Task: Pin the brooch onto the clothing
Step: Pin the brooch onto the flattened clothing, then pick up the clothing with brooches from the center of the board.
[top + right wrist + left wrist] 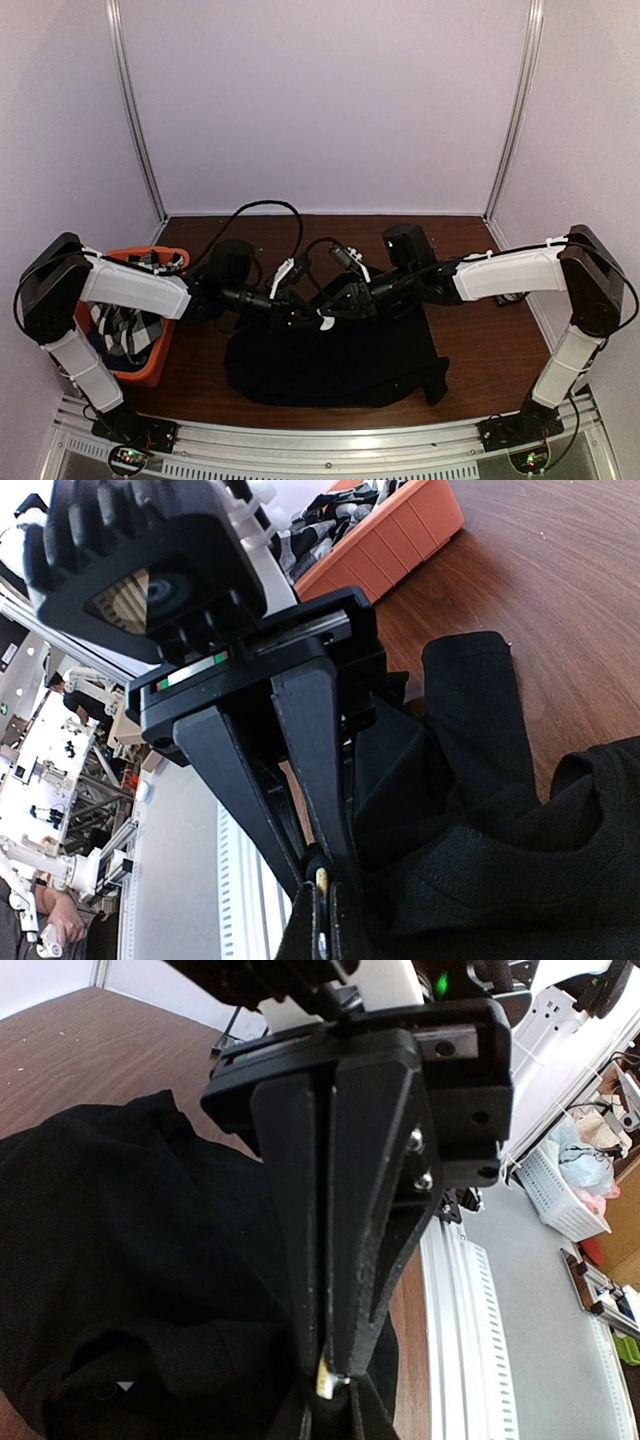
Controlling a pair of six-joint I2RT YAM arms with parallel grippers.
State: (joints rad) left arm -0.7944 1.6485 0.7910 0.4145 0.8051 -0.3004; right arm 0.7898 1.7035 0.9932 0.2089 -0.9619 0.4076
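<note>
The clothing (340, 368), a black T-shirt, lies crumpled on the brown table in front of the arms. Both grippers meet tip to tip over the clothing. My left gripper (317, 322) reaches in from the left and my right gripper (331, 312) from the right. In the left wrist view the left gripper (328, 1365) is shut, with the brooch (324, 1380), a small yellowish piece with a silver stub, pinched at its tips over the clothing (120, 1260). In the right wrist view the right gripper (322, 865) is shut on the brooch (321, 882) from the other side, over the clothing (520, 860).
An orange bin (158, 352) holding a black-and-white checked cloth (125, 330) stands at the left table edge, under the left arm. Black cables (262, 208) loop at the back. A metal rail (330, 450) runs along the near edge.
</note>
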